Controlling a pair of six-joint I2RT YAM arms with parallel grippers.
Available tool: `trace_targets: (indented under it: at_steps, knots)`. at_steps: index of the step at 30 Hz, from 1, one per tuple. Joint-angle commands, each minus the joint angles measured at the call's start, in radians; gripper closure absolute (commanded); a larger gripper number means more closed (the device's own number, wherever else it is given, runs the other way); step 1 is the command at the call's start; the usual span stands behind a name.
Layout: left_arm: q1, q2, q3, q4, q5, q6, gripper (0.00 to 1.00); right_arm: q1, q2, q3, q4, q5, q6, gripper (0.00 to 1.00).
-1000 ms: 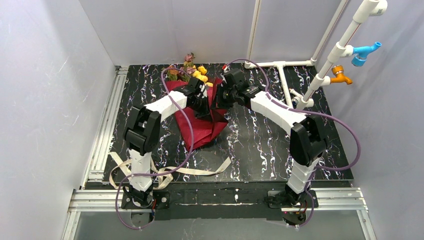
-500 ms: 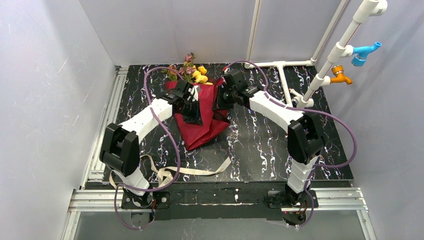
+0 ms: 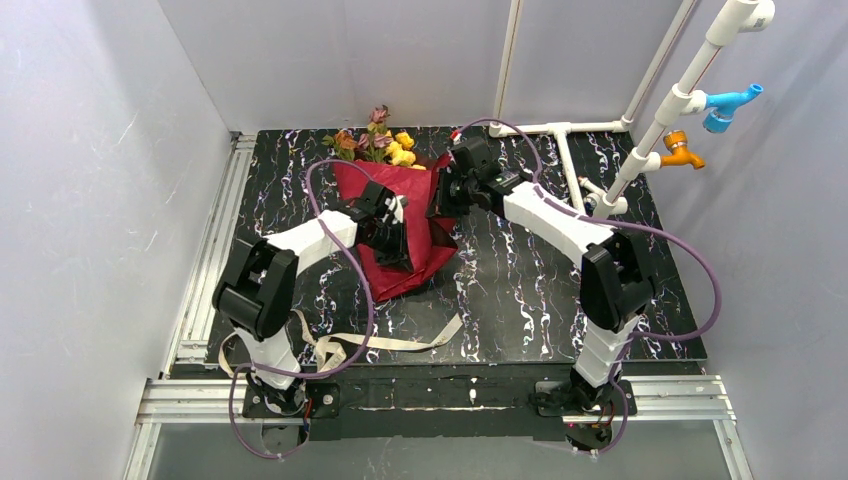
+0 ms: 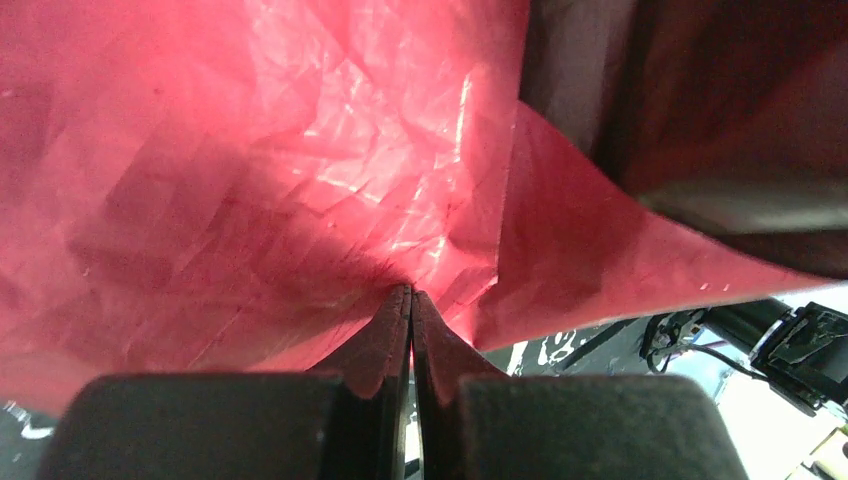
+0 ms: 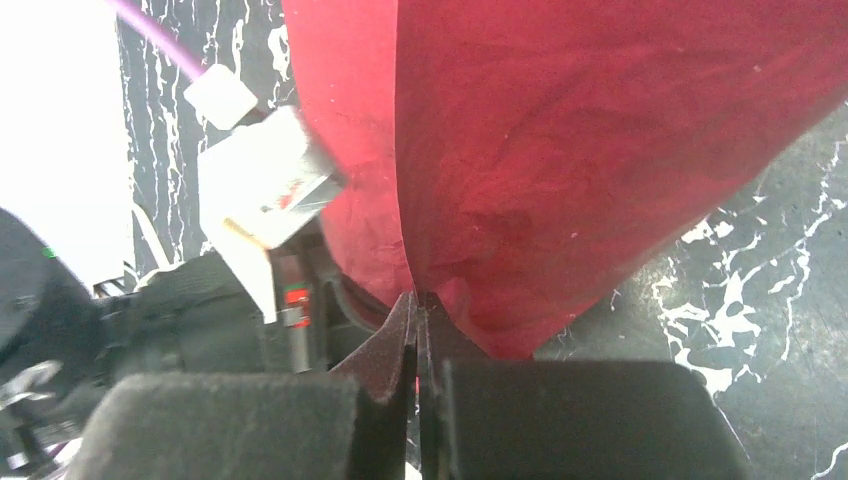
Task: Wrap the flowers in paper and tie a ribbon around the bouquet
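Pale walls close off three sides, and between them lies the black, white-veined table (image 3: 520,290) that my two arms are bolted to at its near edge. Most of what matters sits left of centre on it: the paper (image 3: 412,195), a dark red crinkled sheet gathered into a rough cone whose point aims back toward my bases. The flowers (image 3: 385,145) spill out of its wide far end, yellow, orange and pink heads above the red rim.

So the bundle's long axis runs from far to near, leaning slightly right at the tip. My left end effector (image 4: 410,295) is pressed fully closed on a fold of paper on the cone's lower part, near the point. My right end effector (image 5: 417,300) is likewise clamped tight on the sheet's right flap, nearer the blooms. The two grips face each other across the bundle, close together.

I judge the wrap unfinished, with the flaps to be drawn over one another across that axis. The ribbon (image 3: 400,343) lies loose along the near edge, well apart from both grips and closer to my left arm.

Stems are hidden inside the paper. The left wrist view is mostly filled with red and the right one partly, so I cannot tell how many layers each pinch holds. Part of the ribbon runs behind my left arm and its purple cable (image 3: 362,290).
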Motion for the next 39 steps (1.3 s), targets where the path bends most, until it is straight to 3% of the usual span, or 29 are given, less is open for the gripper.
trace_targets:
  at_steps: [1, 11, 21, 26, 30, 35, 39]
  knots:
    - [-0.040, 0.036, -0.017, 0.055, 0.065, 0.002, 1.00, -0.019, -0.091, -0.036, 0.020, 0.017, 0.034, 0.99]
    - [-0.053, 0.058, -0.083, 0.083, 0.087, 0.038, 1.00, -0.036, -0.171, -0.163, 0.150, -0.010, 0.110, 0.99]
    - [-0.053, 0.003, -0.056, 0.067, 0.140, 0.005, 1.00, -0.033, -0.069, -0.082, 0.229, -0.140, 0.160, 0.99]
    - [-0.053, -0.106, -0.001, -0.035, 0.078, -0.004, 1.00, -0.024, -0.026, -0.033, 0.222, -0.166, 0.152, 0.99]
    - [-0.031, -0.214, 0.002, -0.119, -0.096, -0.026, 1.00, -0.006, 0.025, 0.028, 0.186, -0.178, 0.125, 0.99]
    - [0.092, -0.334, -0.032, -0.177, -0.210, -0.014, 1.00, 0.008, 0.087, 0.093, 0.160, -0.199, 0.105, 0.99]
    - [0.180, -0.318, -0.066, -0.173, -0.200, 0.036, 1.00, 0.020, 0.134, 0.145, 0.138, -0.208, 0.091, 0.99]
